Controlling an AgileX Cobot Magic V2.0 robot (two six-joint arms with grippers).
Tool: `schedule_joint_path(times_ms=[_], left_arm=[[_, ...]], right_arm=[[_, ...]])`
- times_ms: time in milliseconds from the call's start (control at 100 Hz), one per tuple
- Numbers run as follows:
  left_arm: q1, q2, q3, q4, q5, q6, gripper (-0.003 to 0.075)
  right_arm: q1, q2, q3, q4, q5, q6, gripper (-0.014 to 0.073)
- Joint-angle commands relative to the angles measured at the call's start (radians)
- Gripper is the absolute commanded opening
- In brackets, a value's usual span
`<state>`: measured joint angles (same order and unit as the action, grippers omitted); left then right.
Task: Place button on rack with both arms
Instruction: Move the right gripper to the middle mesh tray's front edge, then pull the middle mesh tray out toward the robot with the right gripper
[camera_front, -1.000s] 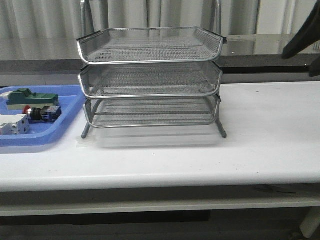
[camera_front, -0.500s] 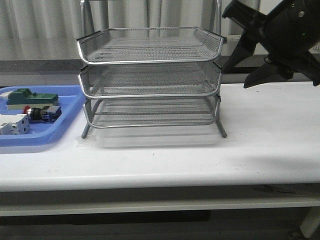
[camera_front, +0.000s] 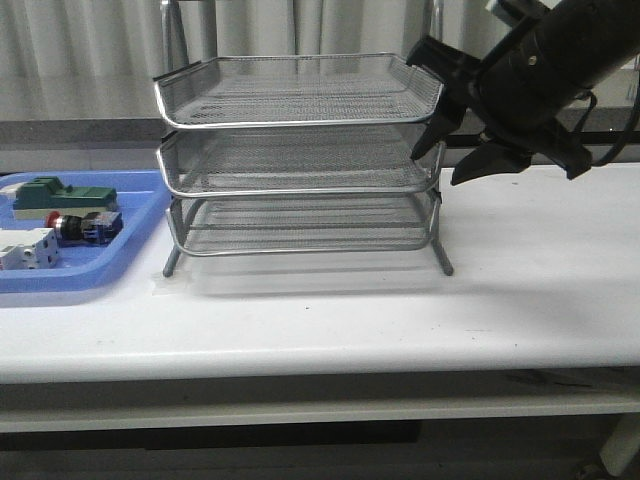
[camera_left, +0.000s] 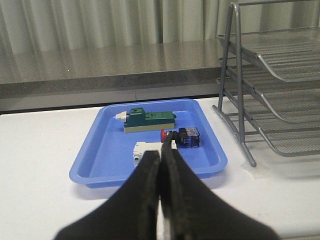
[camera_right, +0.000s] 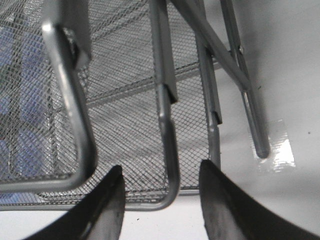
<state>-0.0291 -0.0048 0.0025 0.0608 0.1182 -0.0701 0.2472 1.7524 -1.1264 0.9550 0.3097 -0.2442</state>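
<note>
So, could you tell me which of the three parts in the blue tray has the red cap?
The button, the small dark part lying nearest the rack. The green block behind it and the white box beside it show no red.

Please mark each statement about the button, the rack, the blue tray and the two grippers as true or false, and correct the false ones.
1. The button lies in the blue tray. True.
2. The right gripper is open beside the right end of the rack. True.
3. The left gripper holds the button. False: its fingers are shut on nothing, and the button lies apart from them in the tray.
4. The rack's top tier carries the green block. False: the block is in the blue tray, and the top tier shows nothing on it.
5. The rack stands to the right of the blue tray in the front view. True.
</note>
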Motion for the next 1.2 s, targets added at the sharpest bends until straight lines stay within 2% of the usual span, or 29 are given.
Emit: schedule_joint_path(times_ms=[0, 440, 540, 660, 800, 1190], left_arm=[[0.004, -0.032, 0.036, 0.000, -0.083, -0.009, -0.0020], [0.004, -0.032, 0.036, 0.000, -0.083, -0.009, -0.0020], [0.004, -0.032, 0.036, 0.000, -0.083, -0.009, -0.0020], [0.004, -0.032, 0.036, 0.000, -0.083, -0.009, -0.0020], [0.004, -0.032, 0.036, 0.000, -0.083, -0.009, -0.0020], [0.004, -0.032, 0.036, 0.000, -0.083, -0.009, -0.0020]], right_arm=[[0.000, -0.020, -0.049, 0.024, -0.012, -0.019, 0.0364], [0.000, 0.045, -0.104, 0.079, 0.030, -0.074, 0.0359], [0.000, 0.046, -0.104, 0.112, 0.043, -0.097, 0.0293], [0.000, 0.046, -0.104, 0.125, 0.045, -0.098, 0.0146], [0.000, 0.046, -0.103, 0.125, 0.053, -0.098, 0.0036], [0.000, 0.037, -0.055, 0.094, 0.116, -0.099, 0.0017]])
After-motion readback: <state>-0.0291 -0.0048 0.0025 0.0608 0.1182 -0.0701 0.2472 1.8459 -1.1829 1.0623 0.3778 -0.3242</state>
